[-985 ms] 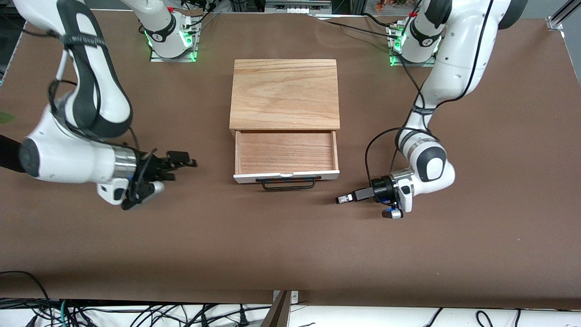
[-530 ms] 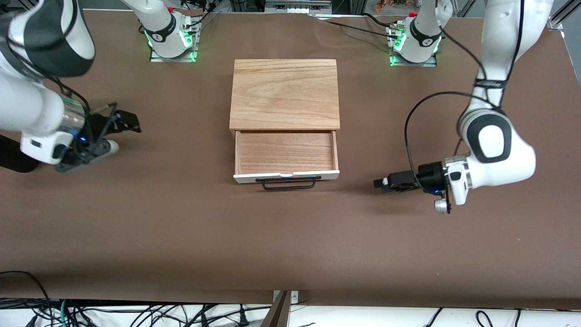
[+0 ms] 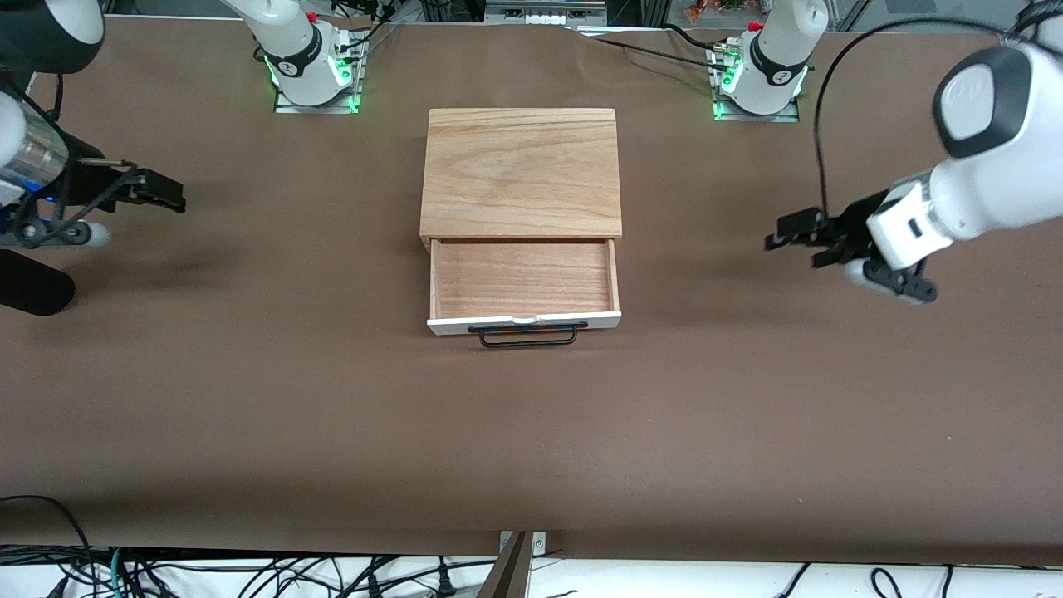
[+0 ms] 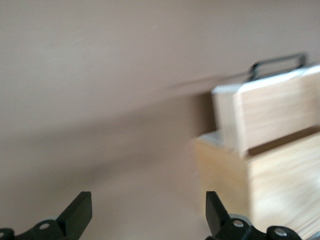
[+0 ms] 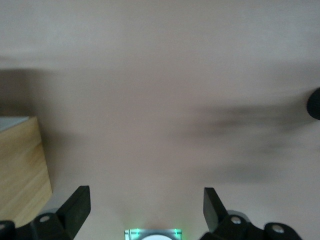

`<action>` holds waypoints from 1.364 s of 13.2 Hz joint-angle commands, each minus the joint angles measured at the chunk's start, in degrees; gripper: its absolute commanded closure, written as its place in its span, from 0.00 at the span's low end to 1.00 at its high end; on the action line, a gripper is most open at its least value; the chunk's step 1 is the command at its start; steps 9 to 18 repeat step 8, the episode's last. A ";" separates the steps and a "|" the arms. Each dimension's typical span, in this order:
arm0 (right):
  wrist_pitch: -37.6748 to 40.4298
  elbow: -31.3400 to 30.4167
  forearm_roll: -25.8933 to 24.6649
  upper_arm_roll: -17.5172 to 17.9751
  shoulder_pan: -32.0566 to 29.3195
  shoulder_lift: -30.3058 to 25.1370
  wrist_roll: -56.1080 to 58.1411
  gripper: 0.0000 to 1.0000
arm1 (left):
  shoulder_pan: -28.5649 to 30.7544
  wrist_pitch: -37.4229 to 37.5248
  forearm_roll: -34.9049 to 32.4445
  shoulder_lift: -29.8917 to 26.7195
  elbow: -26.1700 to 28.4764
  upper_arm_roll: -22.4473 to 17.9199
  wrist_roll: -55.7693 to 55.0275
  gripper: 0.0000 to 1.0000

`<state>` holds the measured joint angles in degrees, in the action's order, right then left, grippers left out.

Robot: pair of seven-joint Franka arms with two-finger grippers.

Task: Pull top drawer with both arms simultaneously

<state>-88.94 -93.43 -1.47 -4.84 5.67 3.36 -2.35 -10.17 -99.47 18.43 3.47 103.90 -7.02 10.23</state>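
Note:
The top drawer (image 3: pixel 523 278) stands pulled out of the oak-topped cabinet (image 3: pixel 521 170), showing its reddish wood floor, white front and black wire handle (image 3: pixel 527 336). My left gripper (image 3: pixel 785 232) hangs open over bare table toward the left arm's end, well apart from the drawer. My right gripper (image 3: pixel 166 193) hangs open over the table toward the right arm's end. In the left wrist view the open left gripper (image 4: pixel 147 210) holds nothing; the drawer (image 4: pixel 270 110) and handle (image 4: pixel 277 65) show farther off. The right gripper (image 5: pixel 145 205) is empty too, with a cabinet corner (image 5: pixel 20 165) at the side.
The two arm bases (image 3: pixel 311 71) (image 3: pixel 760 71) with green lights stand farther from the camera than the cabinet. A dark rounded object (image 3: pixel 29 291) lies at the right arm's end. Loose cables (image 3: pixel 124 573) hang below the table's near edge. Brown table (image 3: pixel 531 432) surrounds the cabinet.
Both grippers have swung away from the drawer's front, outward toward their own ends of the table and higher. They stay open. The drawer has not moved.

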 commanded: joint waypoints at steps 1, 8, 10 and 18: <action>-5.70 -2.46 -0.20 -0.70 0.30 -2.22 -2.05 0.00 | 0.86 7.42 -11.00 -1.63 -4.20 1.05 -4.05 0.00; -4.84 -1.84 0.06 0.27 0.04 -2.05 -2.22 0.00 | 3.75 12.46 -19.57 1.09 -11.77 0.17 -5.13 0.00; -4.84 -1.84 0.06 0.27 0.04 -2.05 -2.22 0.00 | 3.75 12.46 -19.57 1.09 -11.77 0.17 -5.13 0.00; -4.84 -1.84 0.06 0.27 0.04 -2.05 -2.22 0.00 | 3.75 12.46 -19.57 1.09 -11.77 0.17 -5.13 0.00</action>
